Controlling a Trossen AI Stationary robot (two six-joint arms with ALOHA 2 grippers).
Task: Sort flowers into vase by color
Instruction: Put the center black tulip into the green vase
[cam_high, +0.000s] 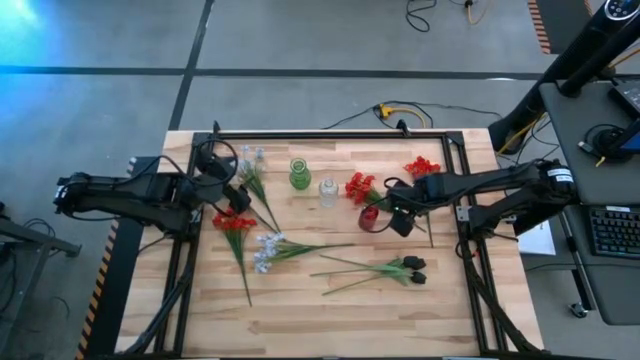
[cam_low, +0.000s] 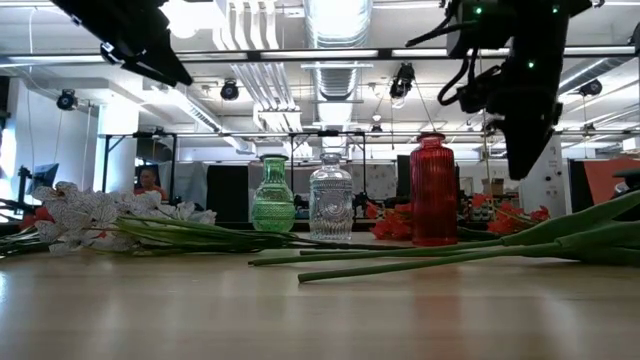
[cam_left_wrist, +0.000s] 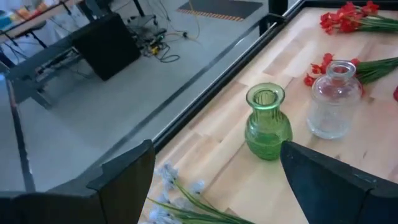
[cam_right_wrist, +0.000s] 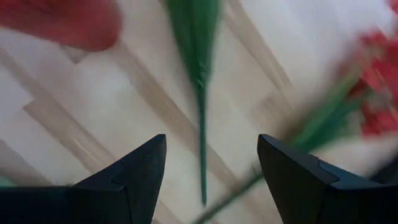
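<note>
We are starting with what is hard to read. In the right wrist view the red vase is blurring into a red smear, and the red blossoms beside it are too soft to count. The low view is cutting both arms off at the top edge, so only dark shapes are hanging above the vases. The far room there is showing ducts, lights and a seated person, too small to make out further.

The wooden table is sitting in a black frame on a grey concrete floor, with cables trailing behind it and a desk with a keyboard standing to the right.

Flowers are lying scattered. Red sprays are resting near the left gripper, more red ones just beside the red vase, and another red bunch by the right arm. Pale blue-white sprays are lying mid-table, with a second bunch at the back left. Dark buds are lying front right.

The green vase and the clear vase are standing side by side, both empty.

The right gripper is hovering over a green stem, fingers apart and holding nothing. The left gripper is hanging with its fingers spread wide, empty, facing the green vase.
</note>
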